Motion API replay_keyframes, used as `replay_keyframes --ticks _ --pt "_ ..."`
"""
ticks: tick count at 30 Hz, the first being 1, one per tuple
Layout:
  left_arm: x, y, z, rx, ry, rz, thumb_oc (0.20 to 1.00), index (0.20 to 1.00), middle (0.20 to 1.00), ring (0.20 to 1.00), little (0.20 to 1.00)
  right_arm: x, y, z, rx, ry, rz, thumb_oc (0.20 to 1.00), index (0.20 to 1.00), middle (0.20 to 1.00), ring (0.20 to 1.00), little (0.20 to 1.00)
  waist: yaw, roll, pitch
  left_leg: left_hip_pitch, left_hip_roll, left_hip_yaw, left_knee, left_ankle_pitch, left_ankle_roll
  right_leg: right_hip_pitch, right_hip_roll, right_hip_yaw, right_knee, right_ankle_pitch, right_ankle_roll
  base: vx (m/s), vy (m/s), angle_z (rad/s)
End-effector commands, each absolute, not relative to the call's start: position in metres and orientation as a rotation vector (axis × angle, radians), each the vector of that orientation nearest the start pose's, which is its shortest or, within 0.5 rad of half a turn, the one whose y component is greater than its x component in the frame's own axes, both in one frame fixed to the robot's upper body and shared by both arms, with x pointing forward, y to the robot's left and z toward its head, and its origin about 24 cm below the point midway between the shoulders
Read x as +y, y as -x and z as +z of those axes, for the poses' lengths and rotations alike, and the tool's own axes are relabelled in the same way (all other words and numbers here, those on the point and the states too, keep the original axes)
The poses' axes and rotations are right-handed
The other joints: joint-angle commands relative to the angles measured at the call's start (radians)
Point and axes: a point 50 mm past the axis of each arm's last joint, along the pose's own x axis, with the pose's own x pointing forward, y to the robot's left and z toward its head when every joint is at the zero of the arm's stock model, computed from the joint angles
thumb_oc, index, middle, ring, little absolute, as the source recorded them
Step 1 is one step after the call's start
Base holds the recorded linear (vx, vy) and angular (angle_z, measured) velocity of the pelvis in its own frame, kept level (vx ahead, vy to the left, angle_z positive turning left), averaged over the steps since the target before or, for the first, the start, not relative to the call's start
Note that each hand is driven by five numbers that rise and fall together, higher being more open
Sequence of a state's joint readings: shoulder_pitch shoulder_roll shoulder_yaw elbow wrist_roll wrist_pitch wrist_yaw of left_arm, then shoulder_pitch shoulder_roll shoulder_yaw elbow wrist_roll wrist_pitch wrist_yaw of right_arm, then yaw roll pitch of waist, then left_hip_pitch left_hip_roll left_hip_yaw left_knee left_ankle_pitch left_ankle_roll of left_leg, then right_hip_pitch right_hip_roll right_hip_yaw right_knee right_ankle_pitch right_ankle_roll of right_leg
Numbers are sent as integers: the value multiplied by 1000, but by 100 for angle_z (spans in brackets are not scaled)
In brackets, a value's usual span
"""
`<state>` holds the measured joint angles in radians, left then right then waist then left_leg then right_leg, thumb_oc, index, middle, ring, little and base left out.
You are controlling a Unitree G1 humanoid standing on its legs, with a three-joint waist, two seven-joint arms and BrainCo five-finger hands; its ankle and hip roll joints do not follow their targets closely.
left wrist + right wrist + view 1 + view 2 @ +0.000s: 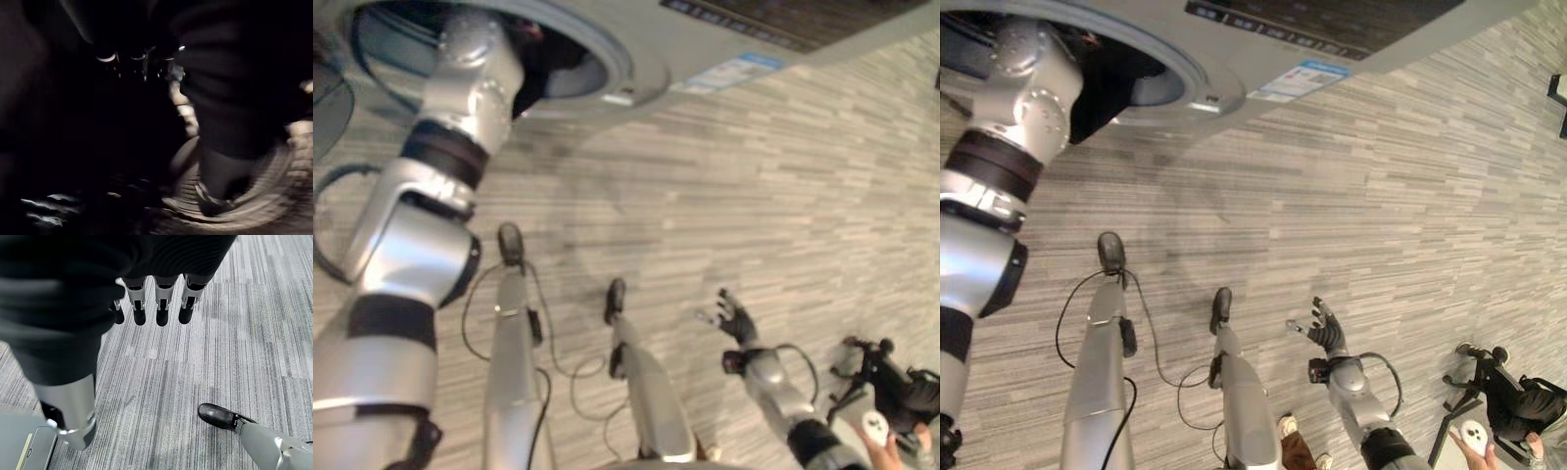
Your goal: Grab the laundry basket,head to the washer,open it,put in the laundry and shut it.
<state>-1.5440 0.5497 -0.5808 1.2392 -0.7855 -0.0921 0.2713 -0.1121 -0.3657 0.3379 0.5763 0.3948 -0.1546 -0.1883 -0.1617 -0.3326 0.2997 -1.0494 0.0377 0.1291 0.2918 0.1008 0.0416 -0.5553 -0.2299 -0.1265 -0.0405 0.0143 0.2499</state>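
Reaching into the washer's (636,59) round dark drum, left robot hand hidden (grip unreadable); right robot hand (736,318) spread, empty

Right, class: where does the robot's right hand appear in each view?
Left eye view: right hand, lower right, open over the striped carpet.
Right eye view: lower middle-right.
Right wrist view: its fingers in a row, carpet past them.
Left wrist view: too dark to tell.
Shared landmark: the striped carpet.
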Motion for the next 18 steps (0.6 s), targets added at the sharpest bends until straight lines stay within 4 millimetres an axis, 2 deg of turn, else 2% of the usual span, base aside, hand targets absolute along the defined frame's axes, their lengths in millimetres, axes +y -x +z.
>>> replay_keyframes --ticks 1,2,3,4,5,6,7,8,9,12,13,14,15,16,18 --pt "217 -407 373 -408 -112 364 1000 1000 1000 1000 1000 -227 -253 -44 404 151 -139 1000 1000 1000 1000 1000 -6 39 62 36 9 -56 -1 -113 -46 214 103 -29 5 65 -57 0 0 0" --pt "203 -408 379 -437 -81 340 1000 1000 1000 1000 1000 -224 -254 -44 406 148 -128 1000 1000 1000 1000 1000 -9 38 60 39 7 -55 -4 -113 -46 214 104 -27 6 65 -59 -10 -13 3" --pt "202 -408 380 -438 -80 340 1000 1000 1000 1000 1000 -224 -254 -44 405 147 -129 1000 1000 1000 1000 1000 -8 37 61 40 7 -55 -4 -113 -46 213 104 -27 6 65 -59 -7 -14 7" --pt "184 -403 398 -500 -84 294 1000 1000 1000 1000 1000 -223 -254 -46 415 150 -118 1000 1000 1000 1000 1000 -15 37 57 39 6 -54 -5 -112 -46 213 104 -26 6 67 -59 -17 12 14" --pt "158 -388 437 -630 -188 251 1000 1000 1000 1000 1000 -226 -255 -42 397 158 -110 1000 1000 1000 1000 1000 -23 37 54 39 8 -52 -8 -112 -46 210 105 -22 5 74 -56 -24 8 13" --pt "135 -375 459 -738 -304 241 1000 1000 1000 1000 1000 -228 -254 -42 394 162 -108 1000 1000 1000 1000 1000 -26 38 51 36 9 -51 -8 -110 -46 208 104 -23 3 79 -54 -20 10 10" --pt "134 -375 459 -741 -308 242 1000 1000 1000 1000 1000 -227 -255 -41 393 159 -108 1000 1000 1000 1000 1000 -24 36 53 36 9 -51 -8 -110 -46 208 104 -23 3 80 -54 -30 4 5" --pt "111 -353 487 -941 -679 398 1000 1000 1000 1000 1000 -225 -255 -36 342 168 -81 1000 1000 1000 1000 1000 -29 38 52 35 15 -48 -7 -108 -46 203 102 -21 2 90 -48 -31 -1 2" --pt "112 -354 485 -945 -753 444 1000 1000 1000 1000 1000 -224 -256 -32 318 172 -71 1000 1000 1000 1000 1000 -30 36 53 34 19 -47 -6 -108 -45 202 102 -20 4 88 -47 -31 -2 -1" --pt "103 -355 479 -971 -789 440 1000 1000 1000 1000 1000 -222 -256 -31 304 175 -70 1000 1000 1000 1000 1000 -29 37 56 34 23 -48 -1 -109 -45 201 102 -21 7 86 -47 -20 -18 -1" --pt "83 -343 477 -1139 -841 423 1000 1000 1000 1000 1000 -216 -255 -34 300 165 -68 1000 1000 1000 1000 1000 -20 40 63 34 24 -52 0 -110 -45 204 102 -23 11 79 -49 0 0 0" --pt "84 -343 475 -1138 -843 425 1000 1000 1000 1000 1000 -216 -255 -35 301 166 -67 1000 1000 1000 1000 1000 -21 40 62 35 24 -52 1 -111 -45 205 103 -23 11 79 -49 -23 -42 0" --pt "82 -338 469 -1227 -887 436 1000 1000 1000 1000 1000 -210 -253 -36 295 155 -55 1000 1000 1000 1000 1000 -14 40 67 39 22 -55 -1 -112 -46 207 103 -24 12 76 -50 0 0 0" --pt "92 -333 448 -1332 -1005 470 1000 1000 1000 1000 1000 -202 -250 -37 277 145 -26 1000 1000 1000 1000 1000 2 38 80 45 20 -60 -4 -116 -49 213 105 -28 14 65 -54 -37 -32 0" --pt "115 -337 420 -1323 -1100 497 1000 1000 1000 1000 1000 -198 -247 -38 267 142 -12 1000 1000 1000 1000 1000 22 38 91 56 18 -63 -11 -116 -52 219 105 -35 17 50 -60 -27 -24 -3"
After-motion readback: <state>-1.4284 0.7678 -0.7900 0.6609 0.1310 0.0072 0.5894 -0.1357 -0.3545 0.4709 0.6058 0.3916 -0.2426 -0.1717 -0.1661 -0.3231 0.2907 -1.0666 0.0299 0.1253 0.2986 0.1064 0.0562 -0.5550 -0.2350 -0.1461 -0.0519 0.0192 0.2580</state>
